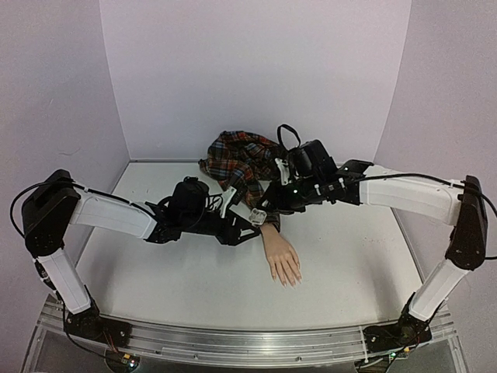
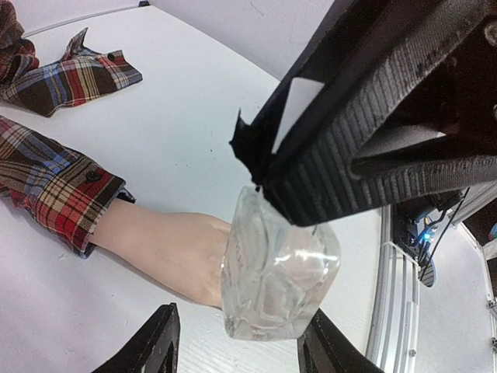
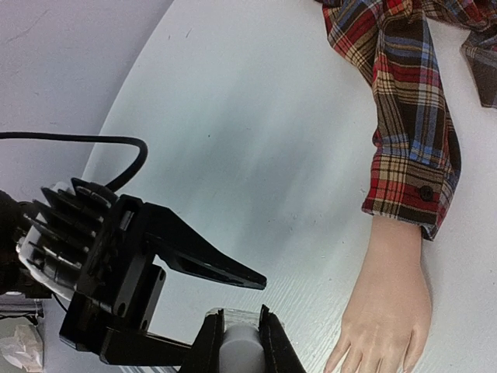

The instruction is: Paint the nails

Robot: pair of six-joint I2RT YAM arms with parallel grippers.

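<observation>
Soft, even light pours down from overhead here, the pale walls [image 1: 256, 78] leaning outward with the wide lens and only faint, diffuse shadows on the table [image 1: 349, 264]. On the left wrist view it's bright, the tabletop nearly washed out, and the glass bottle [image 2: 279, 272] catches milky glare. Over on the right wrist it's cooler and dimmer, grey shading streaks the surface, and the mannequin hand [image 3: 388, 311] reads sharp.

My left arm [image 1: 109, 211] and right arm [image 1: 411, 194]: white link shells between black joint housings. Black cables [image 3: 93, 140] trail along both. My fingers [image 2: 349, 148] are black, ribbed on their faces.
</observation>
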